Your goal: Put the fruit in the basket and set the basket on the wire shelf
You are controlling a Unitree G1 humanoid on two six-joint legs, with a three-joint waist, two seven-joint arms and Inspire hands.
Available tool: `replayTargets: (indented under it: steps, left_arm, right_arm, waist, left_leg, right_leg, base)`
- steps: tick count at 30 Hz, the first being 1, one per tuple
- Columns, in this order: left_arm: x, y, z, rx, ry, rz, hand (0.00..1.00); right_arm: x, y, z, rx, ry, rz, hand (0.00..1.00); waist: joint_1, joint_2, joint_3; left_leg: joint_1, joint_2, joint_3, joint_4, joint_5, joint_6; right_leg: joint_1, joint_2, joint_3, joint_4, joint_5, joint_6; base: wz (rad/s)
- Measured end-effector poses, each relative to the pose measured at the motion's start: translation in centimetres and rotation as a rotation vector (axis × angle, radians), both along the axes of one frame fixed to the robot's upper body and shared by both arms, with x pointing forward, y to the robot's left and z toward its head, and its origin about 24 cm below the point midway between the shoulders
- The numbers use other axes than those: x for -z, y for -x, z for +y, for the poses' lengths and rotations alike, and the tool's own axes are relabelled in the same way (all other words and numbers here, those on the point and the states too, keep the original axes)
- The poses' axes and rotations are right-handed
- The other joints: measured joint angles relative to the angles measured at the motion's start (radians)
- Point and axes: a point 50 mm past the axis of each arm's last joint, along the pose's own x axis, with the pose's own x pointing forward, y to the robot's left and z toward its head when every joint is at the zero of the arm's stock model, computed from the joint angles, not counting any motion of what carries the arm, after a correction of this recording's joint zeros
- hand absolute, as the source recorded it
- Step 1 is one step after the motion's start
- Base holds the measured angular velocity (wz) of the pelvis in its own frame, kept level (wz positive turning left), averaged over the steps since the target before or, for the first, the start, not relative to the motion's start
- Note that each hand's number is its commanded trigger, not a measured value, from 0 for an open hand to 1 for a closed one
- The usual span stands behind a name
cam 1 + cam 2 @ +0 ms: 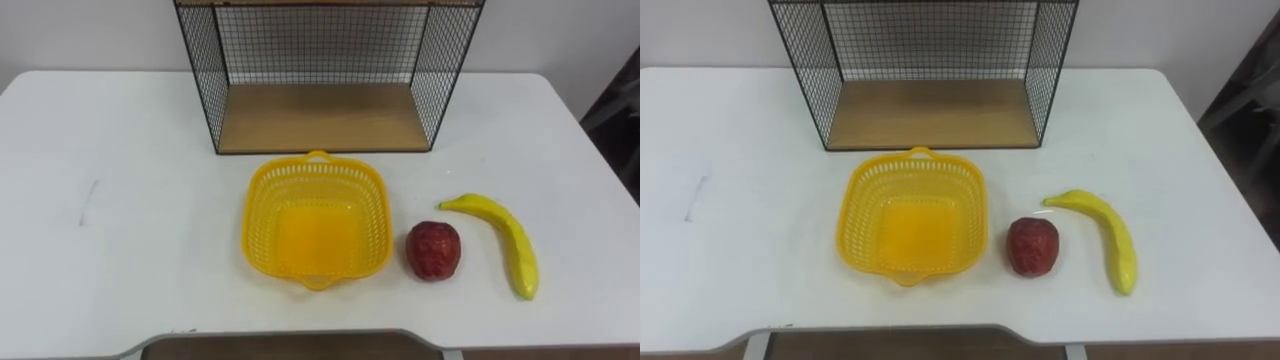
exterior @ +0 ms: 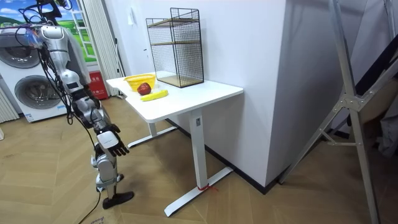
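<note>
1. The yellow basket sits on the white table. It has nothing in it.
2. The red apple lies on the table just beside the basket, on the robot's right. It does not touch the basket.
3. The yellow banana lies a bit further from the basket on that same side, past the apple. Its thin end points back toward the basket.
4. The wire shelf stands just behind the basket, at the far side of the table. Its open front faces the basket, and its wooden bottom board is bare.
5. The robot stands on the wood floor at the near side of the table, on the side of the basket away from the shelf.
6. Its right hand hangs low, down below the table top and well away from the basket. The fingers are loose and spread, and they hold nothing.
7. A washing machine stands behind the robot, far from the basket.
</note>
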Motion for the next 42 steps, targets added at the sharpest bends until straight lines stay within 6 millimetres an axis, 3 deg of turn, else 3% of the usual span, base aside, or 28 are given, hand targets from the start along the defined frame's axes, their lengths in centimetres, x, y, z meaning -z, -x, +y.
replayTargets:
  steps: [6,8,10,13,20,25,31,37,42]
  left_arm:
    - [0.0,0.5,0.2,-0.039,-0.016,0.002,0.0]
    - [-0.1,0.9,0.4,-0.06,-0.023,0.004,0.0]
    - [-0.2,1.3,0.8,-0.111,-0.032,-0.005,0.0]
    - [-0.6,1.4,1.6,-0.157,-0.064,-0.054,0.0]
    - [-1.2,0.8,3.1,-0.14,-0.138,-0.105,0.0]
    - [-1.2,0.5,3.0,-0.135,-0.136,-0.118,0.0]
    - [-1.2,0.4,2.9,-0.111,-0.129,-0.129,0.0]
    - [-1.2,0.1,2.7,-0.076,-0.122,-0.13,0.0]
    - [-1.0,0.6,2.3,-0.046,-0.107,-0.107,0.0]
  right_arm:
    - [-0.1,1.3,-0.8,0.281,0.023,0.025,0.0]
    - [-0.2,1.3,-1.4,0.457,0.041,0.007,0.0]
    - [-0.7,0.5,-2.6,0.705,0.065,-0.059,0.0]
    - [-1.8,-1.1,-4.8,0.912,0.118,-0.176,0.0]
    - [-5.5,-4.6,-9.1,1.136,0.295,-0.346,0.0]
    - [-10.0,-8.1,-11.0,1.127,0.468,-0.485,0.0]
    - [-15.4,-10.8,-11.6,1.044,0.692,-0.658,0.0]
    - [-21.7,-13.9,-10.6,0.794,0.969,-0.935,0.0]
    - [-25.2,-15.0,-9.3,0.641,1.124,-1.106,0.0]
  waist:
    - [-0.028,0.003,-0.0012]
    - [-0.041,0.004,-0.0013]
    - [-0.063,0.004,-0.0009]
    - [-0.09,0.004,-0.0012]
    - [-0.117,0.001,-0.0065]
    - [-0.11,0.003,-0.0069]
    - [-0.106,-0.005,-0.0047]
    - [-0.097,-0.006,-0.0033]
    - [-0.076,-0.013,-0.0024]
  left_leg:
    - [0.005,0.0,-0.003,0.001,-0.002,0.001]
    - [0.01,-0.001,0.001,0.001,-0.002,0.001]
    - [0.018,0.0,0.015,-0.003,-0.003,0.001]
    - [0.019,0.0,0.021,-0.006,-0.003,0.002]
    - [0.012,-0.003,0.031,-0.007,-0.003,0.003]
    - [0.002,-0.003,0.039,-0.006,-0.003,0.003]
    - [-0.017,-0.004,0.042,0.004,-0.002,0.004]
    - [-0.026,-0.004,0.05,0.005,-0.002,0.004]
    - [-0.024,-0.004,0.048,0.004,-0.002,0.004]
  right_leg:
    - [0.003,0.0,0.004,0.012,0.0,0.0]
    - [0.004,0.0,0.006,0.016,0.0,0.0]
    - [0.001,0.001,0.013,0.017,-0.004,0.0]
    - [-0.003,0.002,0.029,0.021,-0.004,0.001]
    - [-0.021,0.0,0.032,0.037,-0.006,0.003]
    - [-0.039,0.0,0.033,0.05,-0.007,0.003]
    - [-0.063,-0.003,0.037,0.058,-0.013,0.003]
    - [-0.082,0.001,0.054,0.071,-0.015,0.003]
    - [-0.082,0.001,0.054,0.07,-0.015,0.003]
  base:
    - [-0.01]
    - [-0.08]
    - [-0.15]
    - [-0.1]
    - [-0.06]
    - [-0.02]
    - [-0.01]
    - [-0.06]
    - [-0.01]
